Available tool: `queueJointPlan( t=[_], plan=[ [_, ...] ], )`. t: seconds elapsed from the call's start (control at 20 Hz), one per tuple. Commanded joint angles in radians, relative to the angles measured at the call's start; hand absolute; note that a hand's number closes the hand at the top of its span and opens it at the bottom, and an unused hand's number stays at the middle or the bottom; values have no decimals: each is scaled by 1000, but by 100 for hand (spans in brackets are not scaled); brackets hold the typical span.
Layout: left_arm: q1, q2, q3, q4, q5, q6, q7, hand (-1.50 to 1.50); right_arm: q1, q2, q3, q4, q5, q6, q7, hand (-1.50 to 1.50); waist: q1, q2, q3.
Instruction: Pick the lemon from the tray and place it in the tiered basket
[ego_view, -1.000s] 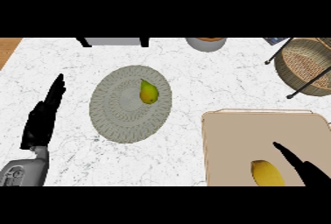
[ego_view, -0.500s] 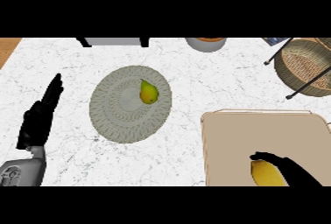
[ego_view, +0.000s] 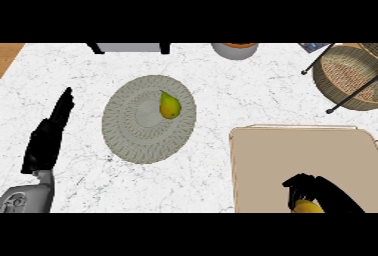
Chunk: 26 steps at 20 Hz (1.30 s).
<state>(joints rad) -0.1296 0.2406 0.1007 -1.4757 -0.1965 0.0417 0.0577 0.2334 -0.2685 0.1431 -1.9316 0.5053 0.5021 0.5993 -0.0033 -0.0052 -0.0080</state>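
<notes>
The right robot hand (ego_view: 314, 190) curls over the lemon (ego_view: 307, 206) at the tray's (ego_view: 295, 150) near edge; lifting and carrying to the basket (ego_view: 347, 75) remain. The left robot hand (ego_view: 50, 135) rests open.

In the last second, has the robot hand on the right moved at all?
Yes. The right robot hand has closed over the lemon on the tray, its fingers now curled round it instead of stretched beside it.

lemon (ego_view: 308, 206) mostly hidden under right hand (ego_view: 325, 192) (apparently grasped) | tiered basket (ego_view: 347, 80) cut off
</notes>
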Motion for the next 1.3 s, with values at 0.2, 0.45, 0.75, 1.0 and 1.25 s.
queueJointPlan(
  t=[0.2,0.45,0.75,1.0,1.25],
  plan=[
    [-16,-8,-6,-23,-8,-3,16,0,-141,-61,97,11,97,40,-123,150,17,4,9],
    [-14,24,33,-1,27,-42,-3,0,-275,-27,207,88,224,-33,-209,150,12,5,8],
    [-3,-4,-2,-45,-17,-5,47,0,-338,48,-20,-95,68,-123,-199,150,-1,1,9],
    [-19,-6,9,5,-19,1,10,0,-410,61,-103,-258,77,-178,-139,150,-5,3,8],
    [1,-22,-6,-25,-23,1,29,0,-647,-57,-334,-245,-41,-86,-23,150,3,3,7]
  ],
)
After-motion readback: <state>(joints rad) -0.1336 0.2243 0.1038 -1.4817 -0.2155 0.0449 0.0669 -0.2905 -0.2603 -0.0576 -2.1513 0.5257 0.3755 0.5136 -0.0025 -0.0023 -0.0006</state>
